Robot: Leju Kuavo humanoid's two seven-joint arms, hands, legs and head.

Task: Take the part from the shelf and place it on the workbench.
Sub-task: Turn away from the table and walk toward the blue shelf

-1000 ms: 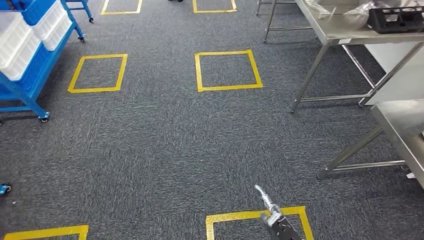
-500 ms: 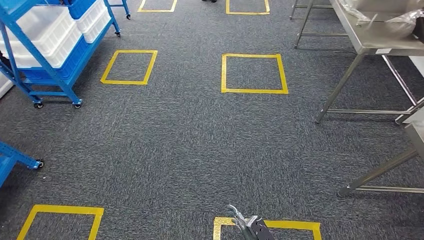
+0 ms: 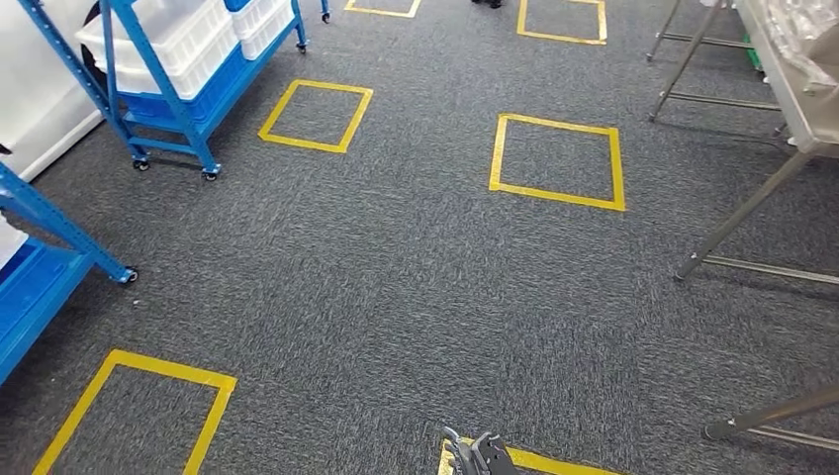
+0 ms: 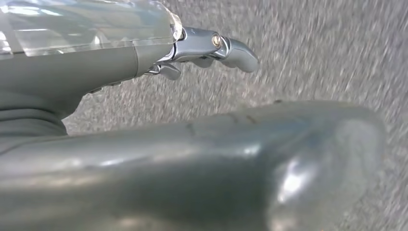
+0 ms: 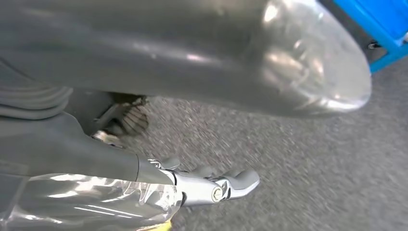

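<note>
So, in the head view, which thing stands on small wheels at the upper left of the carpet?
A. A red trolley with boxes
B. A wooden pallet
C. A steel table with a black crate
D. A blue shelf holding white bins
D: the blue shelf at the upper left carries white bins and rests on small castors, while the steel table stands at the right edge on plain legs.

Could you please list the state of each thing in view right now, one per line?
Blue wheeled metal shelf rack: upright on the carpet, white plastic bins stacked on its shelves.
Silver steel workbench: standing, crinkled clear plastic bag lying on top.
Left hand: holds nothing, fingers apart.
Right hand: holds nothing, fingers apart.
Yellow tape squares: flat on the carpet, nothing inside.
</note>
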